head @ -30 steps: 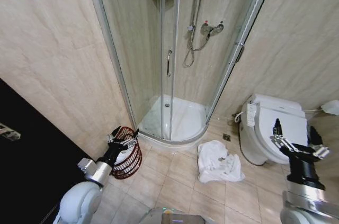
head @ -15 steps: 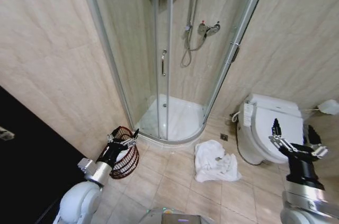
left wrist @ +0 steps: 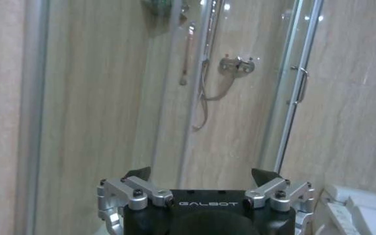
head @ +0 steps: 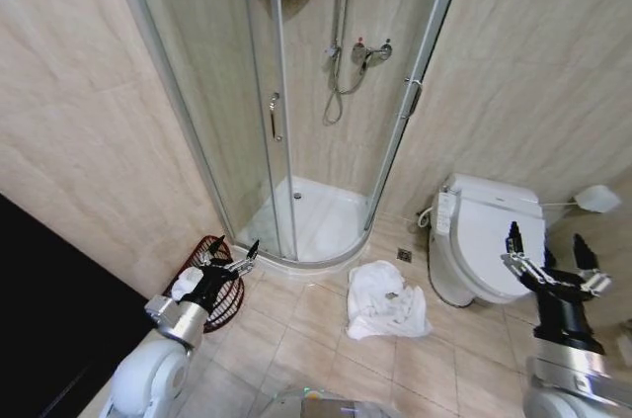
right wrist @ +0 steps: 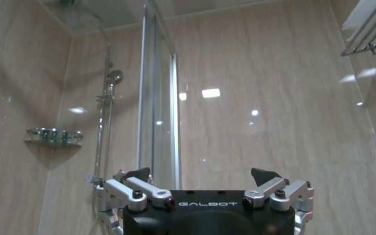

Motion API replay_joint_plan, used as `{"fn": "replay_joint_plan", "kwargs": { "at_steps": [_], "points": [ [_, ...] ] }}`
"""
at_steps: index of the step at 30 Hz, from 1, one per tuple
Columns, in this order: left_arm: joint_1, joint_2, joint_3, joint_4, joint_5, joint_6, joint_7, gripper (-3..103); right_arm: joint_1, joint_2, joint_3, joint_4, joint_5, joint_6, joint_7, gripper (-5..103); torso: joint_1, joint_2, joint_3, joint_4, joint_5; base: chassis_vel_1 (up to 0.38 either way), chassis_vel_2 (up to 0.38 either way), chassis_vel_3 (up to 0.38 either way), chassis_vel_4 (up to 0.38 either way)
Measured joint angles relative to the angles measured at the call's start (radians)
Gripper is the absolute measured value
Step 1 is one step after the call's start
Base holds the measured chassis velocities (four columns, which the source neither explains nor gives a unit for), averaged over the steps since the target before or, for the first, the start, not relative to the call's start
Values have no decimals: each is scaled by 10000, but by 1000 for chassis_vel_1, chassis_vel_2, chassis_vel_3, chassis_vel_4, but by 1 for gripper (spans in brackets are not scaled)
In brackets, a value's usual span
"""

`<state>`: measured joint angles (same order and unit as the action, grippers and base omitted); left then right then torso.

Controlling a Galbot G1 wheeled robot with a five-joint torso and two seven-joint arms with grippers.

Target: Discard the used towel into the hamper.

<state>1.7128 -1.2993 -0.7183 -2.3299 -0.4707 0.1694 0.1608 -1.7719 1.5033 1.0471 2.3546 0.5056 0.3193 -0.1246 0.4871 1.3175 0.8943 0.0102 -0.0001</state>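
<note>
So the towel is a crumpled white heap on the floor tiles, between the shower tray and the toilet. Looks soft, light and floppy, so I'd pinch a raised fold on top. The hamper sits far left by the wall. Left gripper hovers open over the hamper, right gripper open near the toilet, both empty.

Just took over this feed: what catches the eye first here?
A crumpled white towel lies on the tiled floor between the shower's curved base and the toilet. The dark red hamper stands by the left wall, behind the open left gripper; the right gripper is open before the toilet.
</note>
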Motion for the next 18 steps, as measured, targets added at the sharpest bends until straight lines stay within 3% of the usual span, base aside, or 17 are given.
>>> {"fn": "replay_joint_plan", "kwargs": {
  "at_steps": [18],
  "points": [
    [-1,-1,1,0,0,0,0,100,78,-51,54,-189,38,115,-46,100,0,-3,0,-2,5,-195,-193,198,186]
  ]
}}
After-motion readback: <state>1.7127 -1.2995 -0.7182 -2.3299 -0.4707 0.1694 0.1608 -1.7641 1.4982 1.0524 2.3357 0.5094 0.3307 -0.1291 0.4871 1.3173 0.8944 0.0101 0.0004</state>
